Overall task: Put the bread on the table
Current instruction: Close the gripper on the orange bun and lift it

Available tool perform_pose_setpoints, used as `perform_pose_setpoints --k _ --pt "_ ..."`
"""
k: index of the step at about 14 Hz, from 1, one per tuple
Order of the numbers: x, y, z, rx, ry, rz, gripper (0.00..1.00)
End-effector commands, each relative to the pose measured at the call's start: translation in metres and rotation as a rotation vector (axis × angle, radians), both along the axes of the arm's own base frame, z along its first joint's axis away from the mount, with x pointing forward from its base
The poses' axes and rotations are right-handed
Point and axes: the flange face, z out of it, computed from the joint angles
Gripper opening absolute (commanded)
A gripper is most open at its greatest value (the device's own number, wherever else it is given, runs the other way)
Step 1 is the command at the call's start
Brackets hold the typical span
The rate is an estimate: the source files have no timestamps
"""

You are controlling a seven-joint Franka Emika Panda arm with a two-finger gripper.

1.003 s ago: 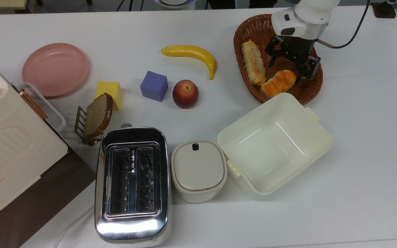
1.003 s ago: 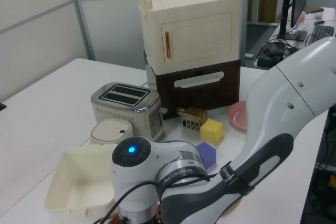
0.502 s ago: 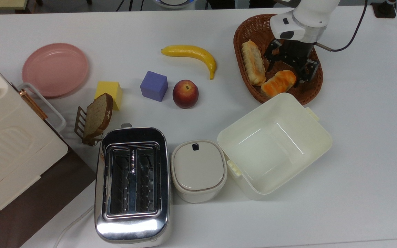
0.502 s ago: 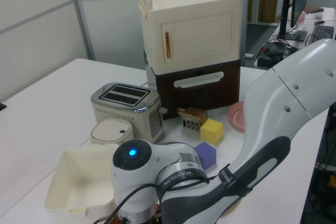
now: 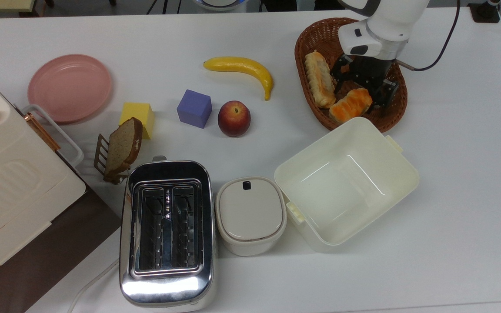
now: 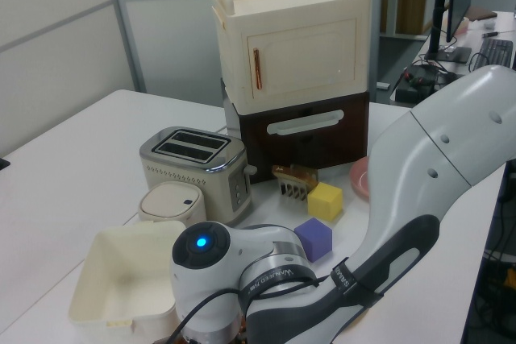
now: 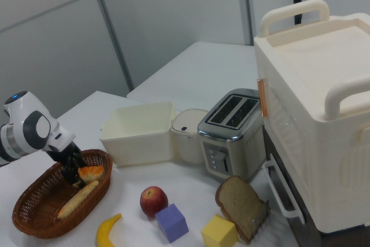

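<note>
Reaching down into the wicker basket [image 5: 308,37] at the top view's far right, the gripper [image 5: 362,88] straddles the bread [image 5: 350,104], jaws spread and not yet clenched on it; the bun lies at the basket's near end, just beside the longer roll [image 5: 319,78]. A glossy, rounded top could slip out if the fingers close off-centre; one finger might nudge the roll or snag the weave; lifting low could catch the rim or the cream box [image 5: 346,182] before reaching the table [image 5: 459,152].
</note>
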Motion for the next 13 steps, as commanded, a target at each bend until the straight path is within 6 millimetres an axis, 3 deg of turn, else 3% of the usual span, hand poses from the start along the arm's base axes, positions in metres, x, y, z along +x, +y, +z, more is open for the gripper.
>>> perform_pose_setpoints --k 1,2,4,8,11,12,13 --pt "0.002 -0.002 0.0 0.001 -0.031 0.001 0.26" --pt "0.003 -0.003 0.0 -0.005 -0.037 0.009 0.08" --pt "0.003 -0.004 -0.001 -0.027 -0.05 0.029 0.0" --pt "-0.001 0.001 0.009 -0.03 -0.061 0.047 0.0" --pt "-0.021 0.005 0.075 -0.049 -0.107 0.065 0.0" --pt "-0.027 0.004 0.09 -0.058 -0.112 0.061 0.0" --pt "-0.03 0.005 0.094 -0.062 -0.111 0.061 0.0"
